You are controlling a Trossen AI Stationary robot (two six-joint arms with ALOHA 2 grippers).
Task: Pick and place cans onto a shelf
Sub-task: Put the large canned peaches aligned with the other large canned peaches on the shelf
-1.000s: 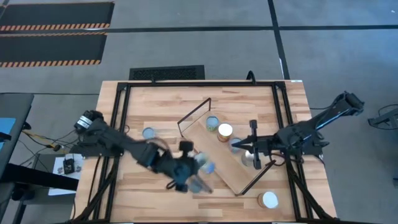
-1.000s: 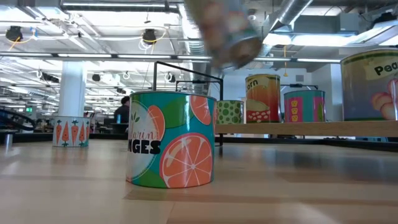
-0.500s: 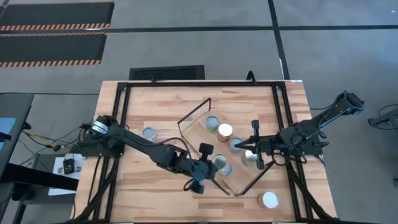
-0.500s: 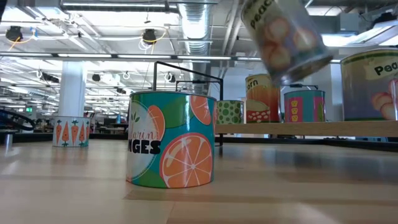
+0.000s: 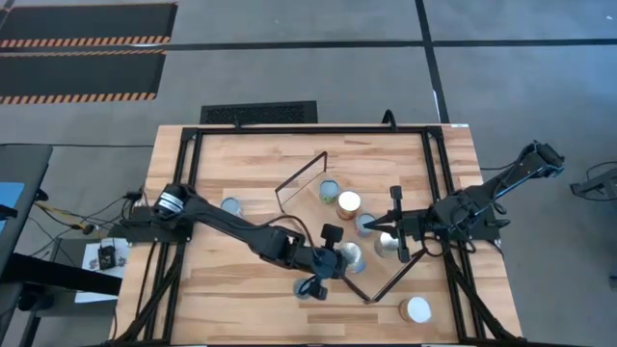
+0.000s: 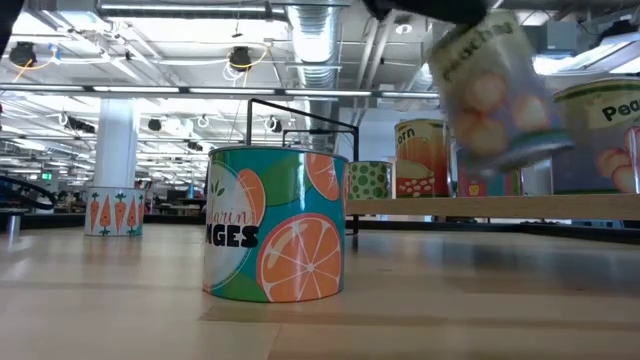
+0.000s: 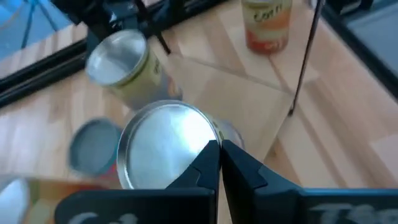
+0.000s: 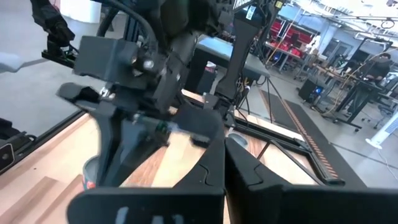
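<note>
My left gripper (image 5: 337, 260) is shut on a peach-labelled can (image 5: 349, 254) with a silvery top. It holds the can in the air over the near end of the pale-wood shelf (image 5: 323, 222). The can shows tilted in the low view (image 6: 495, 95). Several cans stand on their bases on the shelf, among them a green-dotted one (image 6: 370, 180), a corn can (image 6: 422, 158) and a pink-and-blue one (image 6: 480, 170). My right gripper (image 5: 372, 226) waits shut over the shelf beside those cans; its fingers meet in its wrist view (image 8: 222, 149). My left gripper has the can at the edge of its silvery top (image 7: 202, 140), where the two fingers (image 7: 208, 165) come together from above. The fingers hide the exact contact. The can hangs below the gripper, lifted clear of the shelf and tilted.
An orange-labelled can (image 6: 275, 225) stands on the table close to the low camera. A carrot-labelled can (image 6: 112, 212) with a pale-blue top (image 5: 231, 205) stands at the left, and a white-topped can (image 5: 417, 309) at the near right. Black wire frames (image 5: 299, 178) close the shelf's ends.
My left gripper has carried the can toward the table's right edge, from over the bare table to over the shelf's near end. The can has come lower, staying tilted and clear.
</note>
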